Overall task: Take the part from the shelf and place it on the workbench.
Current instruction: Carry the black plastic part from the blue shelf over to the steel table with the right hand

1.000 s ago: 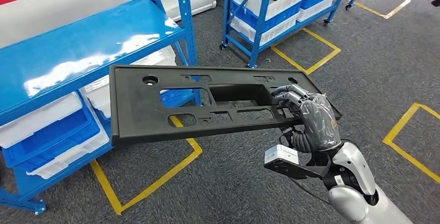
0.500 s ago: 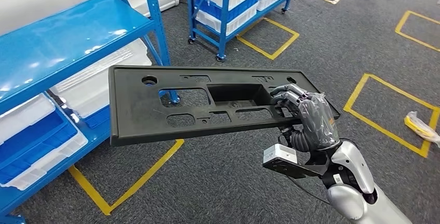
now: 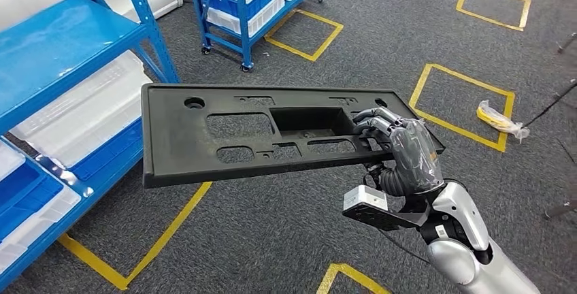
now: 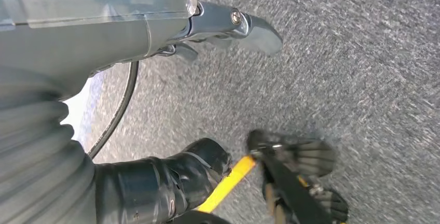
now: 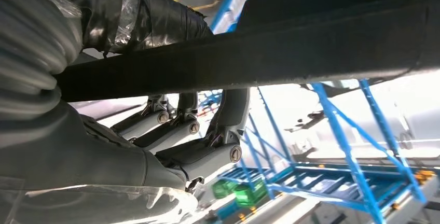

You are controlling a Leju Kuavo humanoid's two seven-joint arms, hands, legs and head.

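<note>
While held level above the floor [image 3: 381, 49], one black part [image 3: 204, 137], right hand [image 3: 401, 154] fingers [image 3: 371, 120] gripping its end, left hand [image 4: 104, 42] fingers open and empty, two blue shelves [image 3: 61, 42] beside the part.

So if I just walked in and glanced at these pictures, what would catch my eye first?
Most likely the long black plastic panel, full of cut-outs, held out flat over the grey carpet. The robot's right hand grips it at one end only, fingers over the top face. After that, the bright blue shelf with white and blue bins to the left, and the yellow tape squares marked on the floor.
</note>
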